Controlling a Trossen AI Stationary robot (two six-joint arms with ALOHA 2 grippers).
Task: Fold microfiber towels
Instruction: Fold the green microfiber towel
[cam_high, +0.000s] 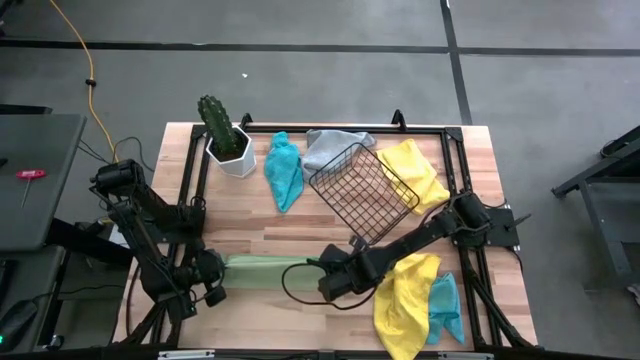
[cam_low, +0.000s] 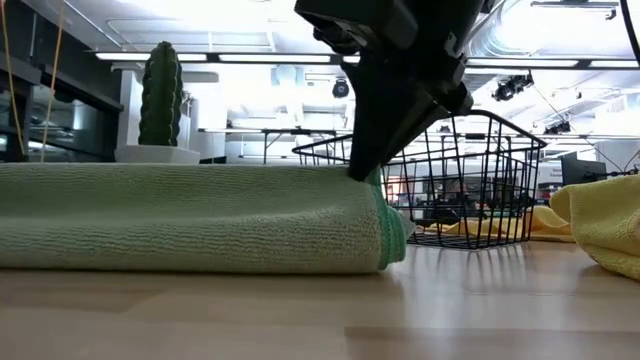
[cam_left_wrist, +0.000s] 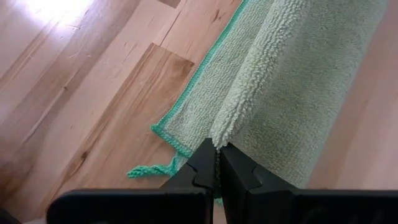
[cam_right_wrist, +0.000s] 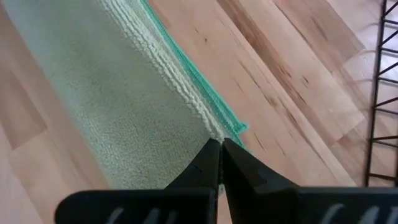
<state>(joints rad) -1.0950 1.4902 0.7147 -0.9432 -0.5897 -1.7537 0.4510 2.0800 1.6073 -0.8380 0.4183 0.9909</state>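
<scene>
Light green towel: I saw the light green towel (cam_high: 262, 271) lying on the desk (cam_high: 300, 235) near the front edge, as a long narrow band with layers stacked, so I judged it folded at least once.
Left end effector: The left end effector (cam_left_wrist: 218, 163) was at the towel's left end, fingers pressed together on a corner of the cloth.
Right end effector: The right end effector (cam_right_wrist: 221, 152) was at the other end, clamped on the teal-stitched edge.
Other towels: One yellow towel (cam_high: 403, 300) and one teal towel (cam_high: 445, 308) lay crumpled at the front right. A second teal towel (cam_high: 284, 170), a grey towel (cam_high: 332, 145) and a second yellow towel (cam_high: 415, 172) lay around the wire basket (cam_high: 362, 192).
Progress: I judged the task early: one towel in work, five not yet folded.
Next: I expected one more fold across the band's length.
</scene>
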